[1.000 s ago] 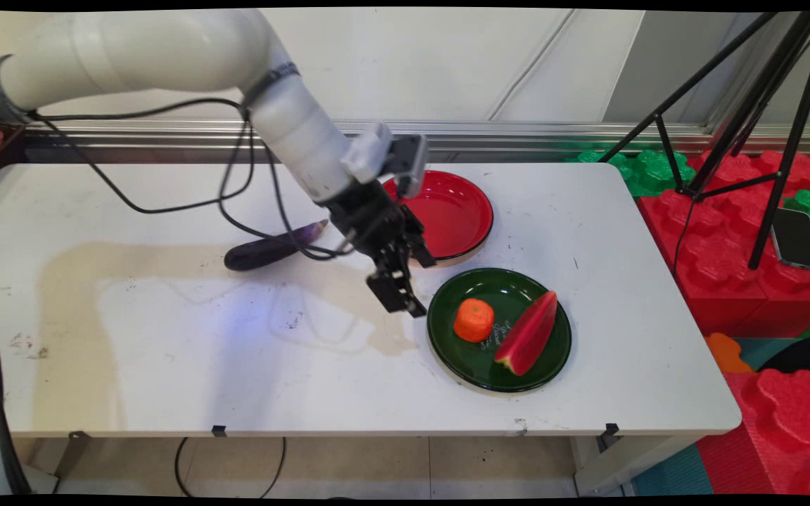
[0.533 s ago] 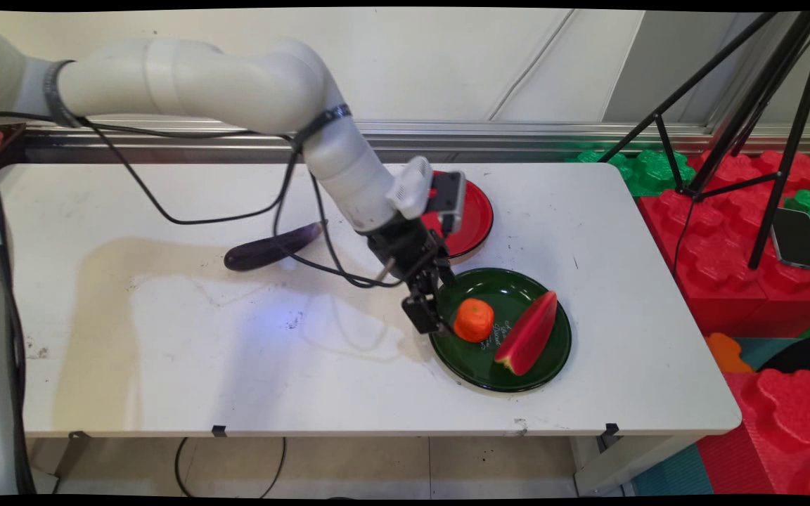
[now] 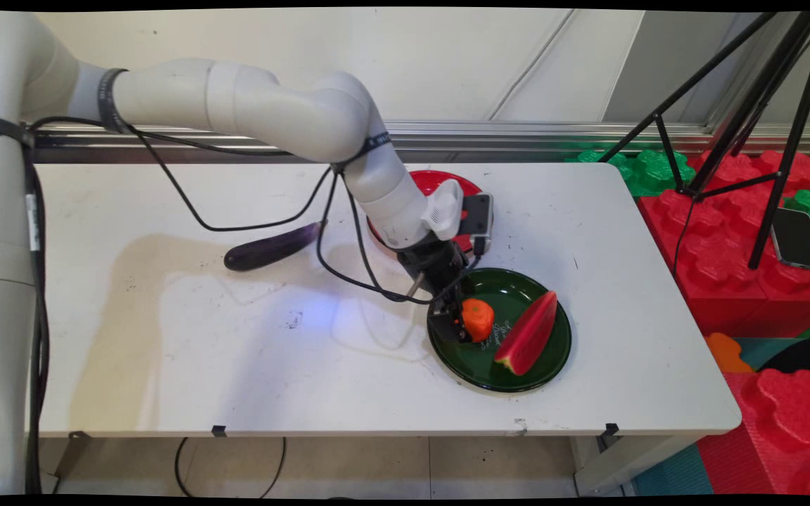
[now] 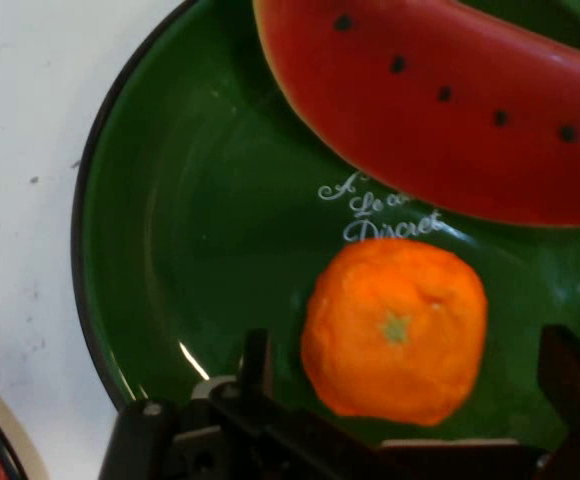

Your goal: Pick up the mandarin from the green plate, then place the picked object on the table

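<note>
I have the tool down inside the green plate, which sits near the table's front right corner. Its jaws stand open on either side of the orange; in the hand view one finger rises at the left of the orange and the other at the right, neither visibly pressing on the fruit. So I judge the approach done and the closing not yet made: the orange rests on the plate, unlifted.

The green plate holds two things: the orange on its left half and a watermelon slice on its right half, lying aslant, just beside the orange but apart from it. White lettering shows on the plate floor between them. The red plate, toward the table's back edge, is mostly hidden by the arm; I cannot tell what, if anything, lies in it. An eggplant lies on the bare table, well to the left of both plates.
</note>
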`<state>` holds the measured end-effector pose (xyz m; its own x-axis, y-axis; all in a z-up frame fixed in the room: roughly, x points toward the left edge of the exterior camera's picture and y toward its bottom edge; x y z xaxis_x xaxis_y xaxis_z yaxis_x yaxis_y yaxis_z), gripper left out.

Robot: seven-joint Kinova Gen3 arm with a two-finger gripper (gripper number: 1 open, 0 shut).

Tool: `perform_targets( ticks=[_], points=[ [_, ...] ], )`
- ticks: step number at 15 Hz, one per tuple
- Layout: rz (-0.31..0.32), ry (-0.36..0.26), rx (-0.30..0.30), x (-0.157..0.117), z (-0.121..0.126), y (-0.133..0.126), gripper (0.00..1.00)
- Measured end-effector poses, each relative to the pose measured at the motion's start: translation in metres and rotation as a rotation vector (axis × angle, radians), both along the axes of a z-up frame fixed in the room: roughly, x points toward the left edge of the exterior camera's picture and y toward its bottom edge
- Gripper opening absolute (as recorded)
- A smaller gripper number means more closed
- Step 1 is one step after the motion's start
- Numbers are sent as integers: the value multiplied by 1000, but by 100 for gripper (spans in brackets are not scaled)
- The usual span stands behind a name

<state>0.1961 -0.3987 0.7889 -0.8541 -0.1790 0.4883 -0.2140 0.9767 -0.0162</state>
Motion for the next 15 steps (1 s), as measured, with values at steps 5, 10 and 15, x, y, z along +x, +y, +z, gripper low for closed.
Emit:
perform_targets(
  ticks=[5, 10, 15],
  points=[
    [-7, -13, -7, -11, -12, -8, 100],
    [-21, -13, -13, -19, -16, -14, 0],
    [-29, -16, -18, -19, -15, -16, 0]
  ],
)
